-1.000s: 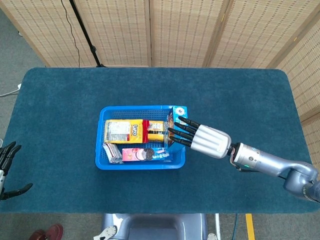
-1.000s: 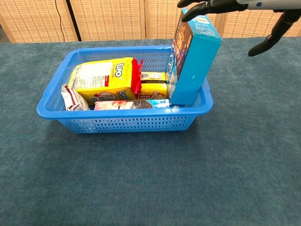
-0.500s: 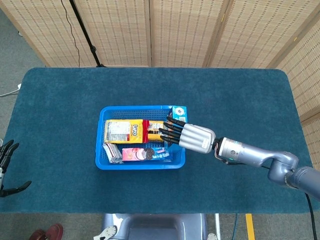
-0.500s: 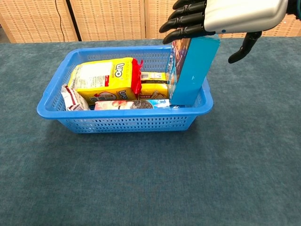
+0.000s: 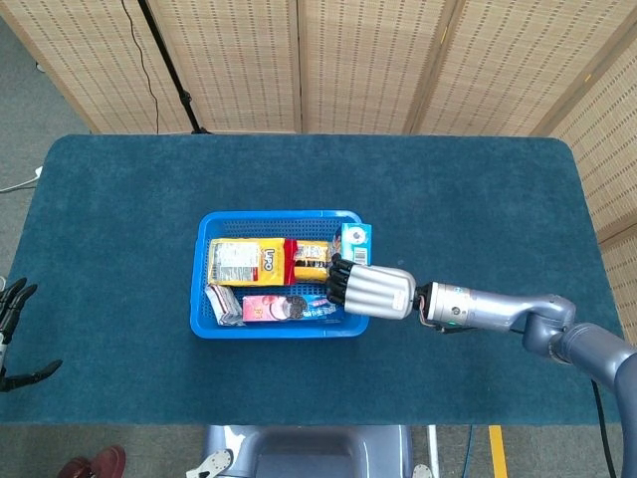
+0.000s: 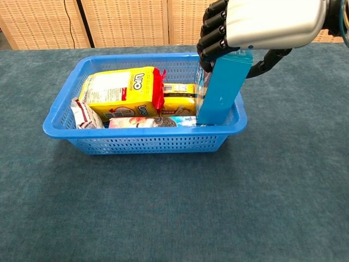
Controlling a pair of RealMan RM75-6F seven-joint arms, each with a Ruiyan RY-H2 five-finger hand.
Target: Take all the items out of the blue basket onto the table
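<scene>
The blue basket (image 5: 274, 214) sits mid-table, its front wall near in the chest view (image 6: 136, 143). A tall blue box (image 6: 223, 93) stands leaning to the right at the basket's right end, its top showing in the head view (image 5: 355, 239). My right hand (image 6: 262, 24) wraps over the box's top, fingers down its left face and thumb on its right side; from above the right hand (image 5: 373, 289) covers the basket's right edge. Also inside lie a yellow packet (image 6: 117, 90), a small yellow pack (image 6: 179, 101), a pink packet (image 5: 274, 307) and a white-and-maroon packet (image 6: 83, 114). My left hand (image 5: 15, 334) hangs open at the table's left edge.
The teal table cloth (image 5: 478, 199) stretches wide on every side of the basket. Wicker screens (image 5: 358, 60) and a black stand pole (image 5: 169, 65) rise behind the far edge.
My right hand slid left over the blue box and its fingers curled down around the box's top. The box still leans to the right. The left hand barely moved.
</scene>
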